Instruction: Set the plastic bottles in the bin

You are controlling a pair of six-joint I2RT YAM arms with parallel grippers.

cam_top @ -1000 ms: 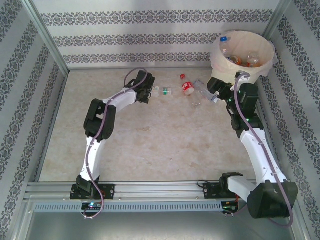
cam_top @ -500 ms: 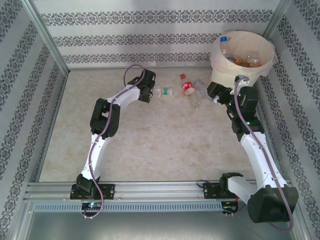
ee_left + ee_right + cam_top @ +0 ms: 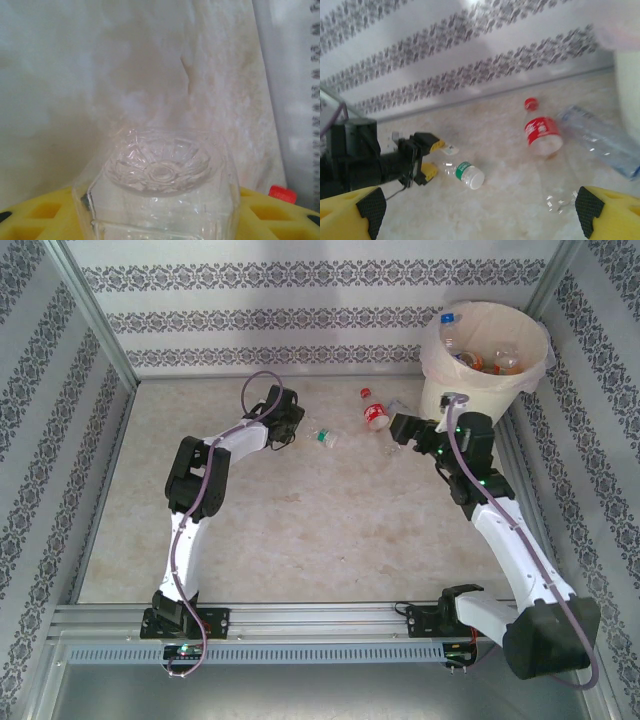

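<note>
My left gripper [image 3: 300,430] is shut on the base end of a small clear plastic bottle with a green label [image 3: 322,437]. In the left wrist view the bottle's ribbed base [image 3: 160,172] faces the camera between my yellow fingers [image 3: 35,220]. From the right wrist that same bottle [image 3: 465,172] lies low over the table. My right gripper [image 3: 400,428] is open beside a red-labelled bottle [image 3: 375,416] [image 3: 542,132] and a clear crushed one [image 3: 555,192], holding nothing. The cream bin [image 3: 430,350] stands at the back right with several bottles inside.
A clear bottle with a blue end [image 3: 600,142] lies against the bin's foot. A small white scrap [image 3: 449,149] lies by the left fingers. The patterned back wall [image 3: 300,320] runs close behind the bottles. The bin's wall [image 3: 627,85] is at the right wrist's right.
My left gripper has shut on the green-labelled bottle and drawn back a little. My right arm has swung left, away from the bin, towards the bottles on the table.
</note>
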